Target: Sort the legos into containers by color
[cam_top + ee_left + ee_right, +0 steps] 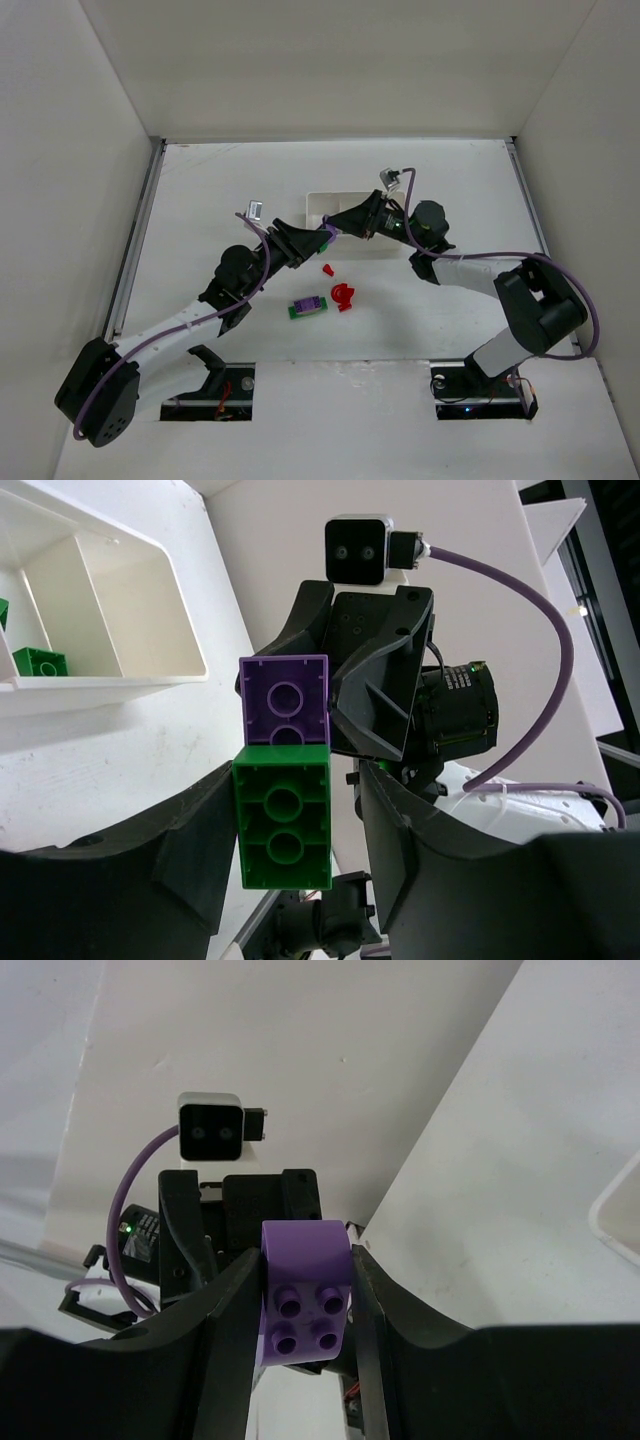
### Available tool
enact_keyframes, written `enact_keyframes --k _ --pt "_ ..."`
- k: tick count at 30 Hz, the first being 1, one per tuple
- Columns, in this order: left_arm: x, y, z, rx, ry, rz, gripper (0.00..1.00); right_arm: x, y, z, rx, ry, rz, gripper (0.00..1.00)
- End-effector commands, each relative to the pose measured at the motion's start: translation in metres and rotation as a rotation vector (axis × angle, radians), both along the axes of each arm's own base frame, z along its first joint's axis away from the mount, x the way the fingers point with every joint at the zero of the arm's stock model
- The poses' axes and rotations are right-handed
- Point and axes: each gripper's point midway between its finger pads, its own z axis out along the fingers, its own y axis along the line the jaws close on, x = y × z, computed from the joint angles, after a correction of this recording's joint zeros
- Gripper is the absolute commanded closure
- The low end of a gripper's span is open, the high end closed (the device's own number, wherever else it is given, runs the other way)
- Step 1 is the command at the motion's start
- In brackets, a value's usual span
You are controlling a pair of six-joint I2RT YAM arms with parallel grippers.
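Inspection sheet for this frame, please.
Surface: white table.
Job's things: tray holds a stored brick, green; red pieces and a purple-green stack lie loose.
Clutter: nothing seen.
Grippers: left gripper jaws open around green brick; right gripper jaws shut on purple brick; these two bricks touch.
Cables: purple cable on each arm.
Surroundings: white walls.

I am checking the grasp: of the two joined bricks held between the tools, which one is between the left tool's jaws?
The green brick, between the left tool's open jaws; the purple brick joined to its end sits in the right tool instead.
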Motion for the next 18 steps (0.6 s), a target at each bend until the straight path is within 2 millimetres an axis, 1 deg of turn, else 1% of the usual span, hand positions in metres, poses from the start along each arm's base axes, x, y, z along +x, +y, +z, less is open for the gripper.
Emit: enact_keyframes --k 1,5,11,15,18 --pt "-0.002 -0.002 0.021 -0.041 -0.059 -0.015 0.52 0.003 -0.003 0.014 0.035 -0.069 -0.020 0.66" --pt "-0.001 0.001 0.020 -0.036 -0.058 -0.004 0.52 0.010 -0.010 0.011 0.031 -0.064 -0.041 0.66" --pt "0.001 0.003 0.018 -0.029 -0.058 0.012 0.60 0.012 -0.015 0.009 0.027 -0.059 -0.053 0.66" --pt "0.002 0.002 0.017 -0.024 -0.065 0.016 0.69 0.012 -0.014 0.005 0.022 -0.053 -0.049 0.66" --pt "0.003 0.004 0.021 -0.024 -0.082 0.030 0.78 0.012 -0.013 0.003 0.017 -0.050 -0.050 0.66"
